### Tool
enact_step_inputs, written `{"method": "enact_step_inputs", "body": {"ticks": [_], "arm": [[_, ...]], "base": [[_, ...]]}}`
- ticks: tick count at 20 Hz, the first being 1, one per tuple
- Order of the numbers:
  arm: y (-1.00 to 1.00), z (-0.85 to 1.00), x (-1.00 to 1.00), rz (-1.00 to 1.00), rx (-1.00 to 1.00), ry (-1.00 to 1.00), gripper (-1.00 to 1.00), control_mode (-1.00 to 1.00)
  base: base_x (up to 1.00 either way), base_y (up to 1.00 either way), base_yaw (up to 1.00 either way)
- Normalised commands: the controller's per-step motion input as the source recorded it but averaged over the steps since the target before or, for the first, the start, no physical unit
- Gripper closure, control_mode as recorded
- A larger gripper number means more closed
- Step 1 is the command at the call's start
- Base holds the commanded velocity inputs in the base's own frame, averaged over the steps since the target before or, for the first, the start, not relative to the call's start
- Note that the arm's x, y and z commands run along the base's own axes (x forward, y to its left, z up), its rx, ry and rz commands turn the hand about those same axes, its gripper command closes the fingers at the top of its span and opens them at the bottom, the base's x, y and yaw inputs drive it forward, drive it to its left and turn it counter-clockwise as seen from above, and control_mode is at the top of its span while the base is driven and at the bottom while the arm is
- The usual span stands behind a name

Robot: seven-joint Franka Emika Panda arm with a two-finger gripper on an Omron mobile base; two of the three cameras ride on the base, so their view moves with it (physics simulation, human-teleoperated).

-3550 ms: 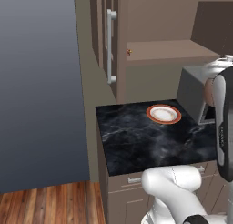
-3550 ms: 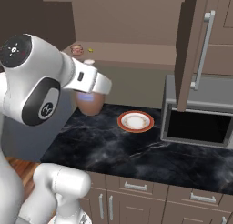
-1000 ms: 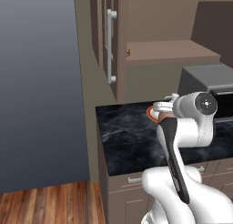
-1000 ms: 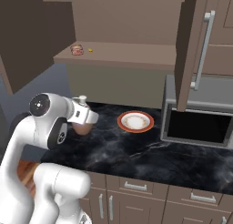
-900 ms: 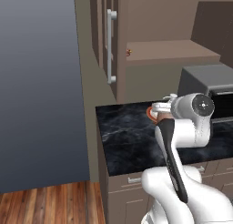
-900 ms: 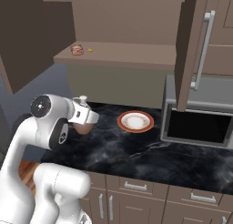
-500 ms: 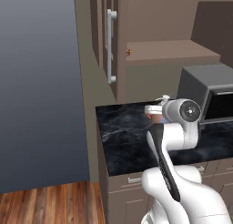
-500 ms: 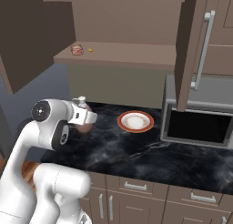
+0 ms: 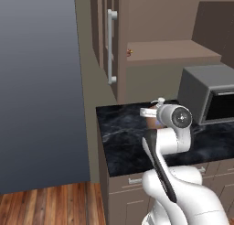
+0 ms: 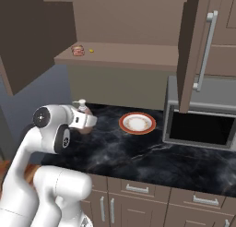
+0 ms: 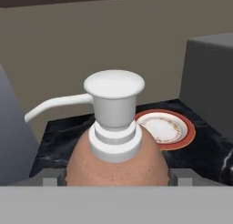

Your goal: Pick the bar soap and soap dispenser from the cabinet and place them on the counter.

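The soap dispenser (image 11: 113,155), a rounded brown bottle with a white pump top, stands upright between my gripper's (image 11: 116,178) fingers, and the gripper is shut on it. It hangs low over the back left of the black counter (image 10: 138,152), seen as the dispenser (image 10: 83,110) beside my wrist and as its white pump (image 9: 151,112). Whether its base touches the slab is hidden. The bar soap (image 10: 77,50), a small orange-tan block, lies on the shelf of the open cabinet (image 10: 133,55), up and left of my hand.
A white plate with a red rim (image 10: 137,123) sits mid-counter, right of the dispenser. A grey microwave (image 10: 203,124) stands at the right under an open cabinet door (image 10: 193,46). A tiny yellow thing (image 10: 91,50) lies by the bar soap. The counter's left edge drops off.
My arm has come down from shelf height and swung back toward the wall, carrying the soap dispenser down to just over the counter's back left. The plate and bar soap stayed put.
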Motion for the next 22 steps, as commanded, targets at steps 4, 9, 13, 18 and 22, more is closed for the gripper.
{"method": "enact_step_inputs", "body": {"ticks": [4,9,13,18,22], "arm": [[0.0,-0.64,0.13,0.0,0.0,-0.21,1.0,-1.0],[0.0,-0.52,0.1,0.0,-0.01,-0.17,1.0,-1.0],[0.0,-0.5,0.03,0.0,-0.01,-0.14,1.0,-1.0],[0.0,-0.4,-0.02,-0.01,-0.01,-0.02,1.0,-1.0],[0.0,-0.58,0.0,-0.01,-0.07,-0.05,1.0,-1.0]], "base": [[0.0,0.0,0.0],[0.0,0.0,0.0],[0.0,0.0,0.0],[0.0,0.0,0.0],[0.0,0.0,0.0]]}}
